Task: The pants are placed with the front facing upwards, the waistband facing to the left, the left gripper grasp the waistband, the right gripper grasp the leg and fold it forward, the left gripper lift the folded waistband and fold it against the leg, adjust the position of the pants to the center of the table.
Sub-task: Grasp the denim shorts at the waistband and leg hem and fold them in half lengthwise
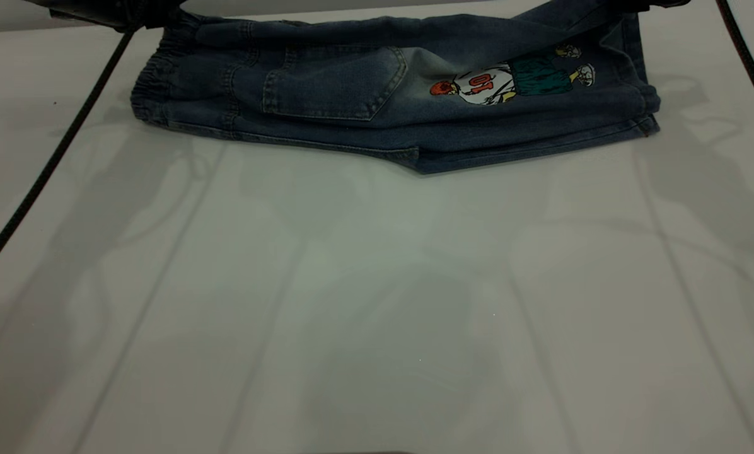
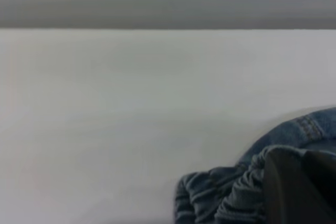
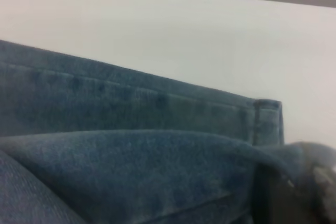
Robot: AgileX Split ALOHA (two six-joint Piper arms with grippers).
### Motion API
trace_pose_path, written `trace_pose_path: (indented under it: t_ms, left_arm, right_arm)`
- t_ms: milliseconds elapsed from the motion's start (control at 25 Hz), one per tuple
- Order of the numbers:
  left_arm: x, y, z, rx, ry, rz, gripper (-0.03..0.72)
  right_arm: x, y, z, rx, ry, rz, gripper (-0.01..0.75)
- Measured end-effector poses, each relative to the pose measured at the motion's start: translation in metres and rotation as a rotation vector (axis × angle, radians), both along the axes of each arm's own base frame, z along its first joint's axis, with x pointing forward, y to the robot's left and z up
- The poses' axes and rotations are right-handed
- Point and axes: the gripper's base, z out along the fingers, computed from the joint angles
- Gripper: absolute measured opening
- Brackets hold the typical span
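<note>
The blue denim pants [image 1: 377,88] lie folded lengthwise along the far side of the table [image 1: 377,302], back pocket and basketball cartoon print [image 1: 509,79] facing up. The gathered waistband [image 1: 156,75] is the left end. My left gripper [image 1: 153,17] is at the far left corner, shut on the waistband [image 2: 220,198], whose ruffles bunch against one dark finger [image 2: 294,192]. My right gripper [image 1: 642,5] is at the far right corner, shut on the leg [image 3: 131,171]; denim drapes over its finger [image 3: 278,198] and the leg's corner is pulled up toward it.
The left arm's black braided cable [image 1: 49,164] runs diagonally across the table's left side. Another black cable [image 1: 752,69] crosses the right edge. The wide white tabletop stretches from the pants to the near edge.
</note>
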Motion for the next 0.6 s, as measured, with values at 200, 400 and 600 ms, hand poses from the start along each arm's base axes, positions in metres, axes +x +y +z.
trace_pose_path:
  t_ms: [200, 400, 600]
  left_arm:
    - [0.001, -0.001, 0.002, 0.022, -0.025, -0.026, 0.251]
    - [-0.001, -0.001, 0.003, 0.024, 0.007, -0.026, 0.459]
    - [-0.006, 0.005, 0.022, 0.038, 0.224, -0.024, 0.533]
  right_arm:
    - [-0.001, 0.0, -0.001, 0.019, 0.011, -0.014, 0.309]
    - [-0.006, 0.004, -0.004, 0.064, 0.094, 0.01, 0.572]
    - [-0.008, 0.013, 0.016, 0.133, 0.177, 0.089, 0.639]
